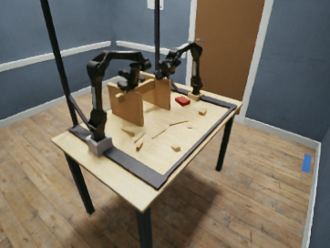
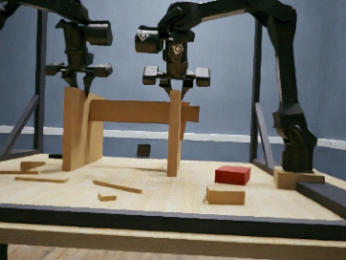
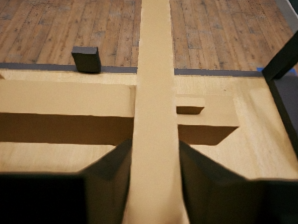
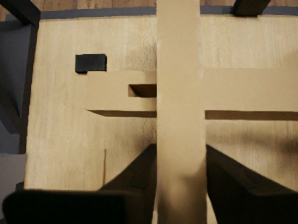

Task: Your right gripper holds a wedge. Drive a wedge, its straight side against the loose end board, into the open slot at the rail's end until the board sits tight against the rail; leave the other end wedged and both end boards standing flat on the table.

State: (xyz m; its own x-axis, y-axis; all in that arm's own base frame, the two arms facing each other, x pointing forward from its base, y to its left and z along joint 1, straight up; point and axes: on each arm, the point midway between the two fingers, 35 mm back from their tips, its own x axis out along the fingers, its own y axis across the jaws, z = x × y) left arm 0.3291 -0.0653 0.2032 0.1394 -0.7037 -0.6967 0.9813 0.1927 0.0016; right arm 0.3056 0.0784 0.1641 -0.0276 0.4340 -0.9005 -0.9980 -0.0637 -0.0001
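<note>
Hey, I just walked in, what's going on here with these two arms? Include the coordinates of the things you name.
Two arms are working on a wooden rail (image 1: 147, 87) (image 2: 134, 111) (image 3: 65, 100) (image 4: 250, 87) that runs through two upright end boards. The right tool (image 1: 129, 88) (image 2: 79, 91) (image 4: 178, 150) grips one board (image 1: 125, 107) (image 2: 72, 139) (image 4: 181, 60), and the left tool (image 1: 159, 77) (image 2: 176, 92) (image 3: 154, 146) grips the other (image 1: 164, 96) (image 2: 174, 139) (image 3: 156, 75). The left arm's end has a wedge (image 3: 189, 106) in its slot; the slot (image 4: 142, 90) at the right arm's end is open, so that wedge isn't in yet.

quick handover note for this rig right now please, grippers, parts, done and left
Left gripper: jaws shut on the wedged end board.
Right gripper: jaws shut on the loose end board; no wedge in them.
Rail: runs between the boards.
Done: left-arm end has its wedge; both boards stand.
Left: wedge the open slot; tightness there I can't tell.
</note>
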